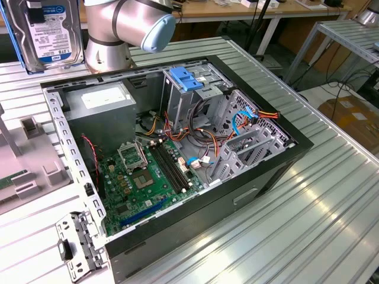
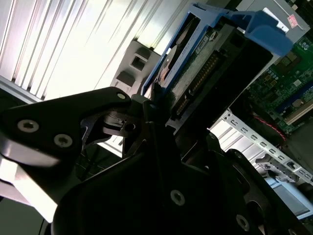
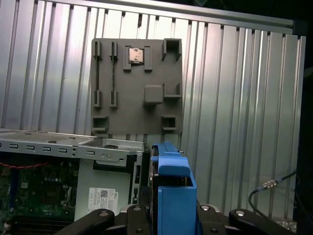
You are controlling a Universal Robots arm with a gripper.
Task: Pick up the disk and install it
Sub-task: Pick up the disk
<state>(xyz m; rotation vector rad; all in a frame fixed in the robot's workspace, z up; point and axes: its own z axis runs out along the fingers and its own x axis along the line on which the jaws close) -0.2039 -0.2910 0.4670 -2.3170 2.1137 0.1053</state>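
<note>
**Exterior view:** The arm stands at the far side of a ribbed metal tabletop. The disk is raised in the air at the exterior view's left, label facing the camera, clear of the open case. Inside the case are a green board, a grey power supply and a metal cage topped by a blue latch. Coloured cables run between cage and board. A grey fixture sits on the tabletop to the exterior view's left of the case. A small metal bracket lies by the case's near corner.

**Second wrist view:** The black tool is pinched on one end of the disk. The disk's blue carrier frame, connector edge and circuit side are all on show. Beyond the disk are the board, the perforated rim of the case and the fixture on the bright tabletop.

**First wrist view:** The disk stands edge-on, blue frame foremost, clamped between the two black sides of the tool. Beyond it the fixture lies flat on the tabletop, near the rim of the case. The white-stickered power supply and the board show inside the case.
</note>
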